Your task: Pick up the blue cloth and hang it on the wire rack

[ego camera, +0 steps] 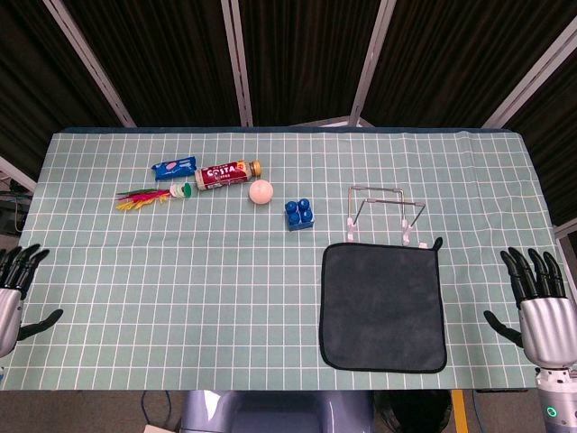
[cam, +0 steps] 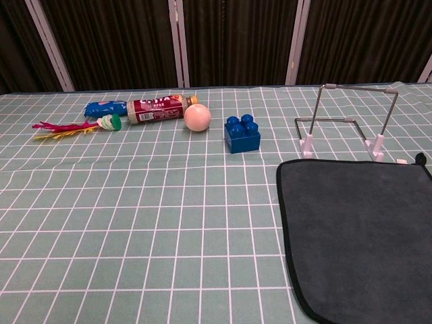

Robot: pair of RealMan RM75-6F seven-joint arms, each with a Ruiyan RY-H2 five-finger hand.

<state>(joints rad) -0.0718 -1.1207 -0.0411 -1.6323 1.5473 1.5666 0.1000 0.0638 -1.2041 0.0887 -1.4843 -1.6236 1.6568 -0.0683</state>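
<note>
A dark blue-grey cloth (ego camera: 383,307) (cam: 361,233) lies flat and square on the checked table, right of centre near the front edge. Just behind it stands the wire rack (ego camera: 386,210) (cam: 347,118), a thin metal frame on white feet, with nothing on it. My right hand (ego camera: 541,302) hovers at the table's right edge, fingers spread, holding nothing, a little right of the cloth. Over at the left edge my left hand (ego camera: 16,289) is likewise open with nothing in it. Neither hand shows in the chest view.
A blue toy brick (ego camera: 300,214) (cam: 242,133) stands left of the rack. Further left are a pale ball (ego camera: 261,191) (cam: 197,117), a red bottle (ego camera: 225,173) (cam: 156,108) lying on its side, a blue packet (ego camera: 173,167) (cam: 104,108) and a feathered shuttlecock (ego camera: 153,196) (cam: 77,126).
</note>
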